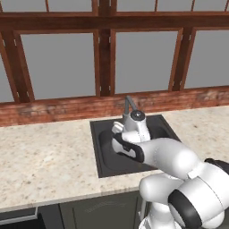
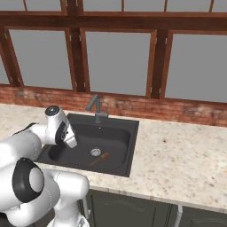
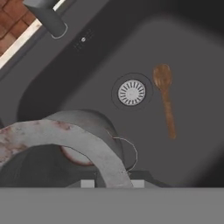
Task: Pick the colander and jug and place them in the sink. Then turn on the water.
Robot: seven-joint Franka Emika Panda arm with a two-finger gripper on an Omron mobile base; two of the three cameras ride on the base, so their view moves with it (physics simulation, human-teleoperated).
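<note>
From where I stand, nothing here carries any writing that can be read. The sink (image 2: 126,146), the faucet (image 2: 95,107) and the stone counter (image 2: 186,155) show no label, brand, number or sign. The wooden spoon (image 3: 166,98) lying beyond the fingers is plain too.

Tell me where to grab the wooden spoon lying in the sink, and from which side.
Grip the wooden spoon at mid-handle, coming straight down from above with the jaws closing across the shaft. It lies flat on the sink floor beside the drain; the handle is slim and straight, whereas the bowl end is wider and rounded.
</note>
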